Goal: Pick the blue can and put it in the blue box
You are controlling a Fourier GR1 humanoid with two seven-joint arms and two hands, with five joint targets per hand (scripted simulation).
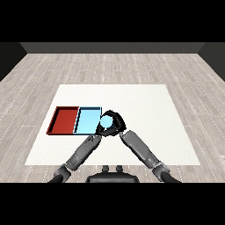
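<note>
At centre frame the white worktop (149,105) takes up most of the floor area, with plenty of bare surface to the right and toward the top, and less at the bottom, where both forearms come in. The red tray (64,119) and the blue tray (87,121) sit side by side at left of centre, touching along one shared wall. The right hand (115,119) is just off the blue tray's right edge, fingers curled round the blue can (107,122), so it's holding the can, which looks lifted or barely clear of the rim; can't tell the height from this angle. The left hand (97,134) is right below the can near the tray's lower right corner, and its finger state is unreadable, so I can't tell. My read is that this is the carry-and-place step. To do it well, lift enough to clear the right wall, slide left over the middle of the blue tray, keep the can upright, then lower before letting go. Don't overshoot left, since the red tray is immediately next door. Watch the left forearm, as it crowds the approach from below. The free room is to the right, so retreat that way.
</note>
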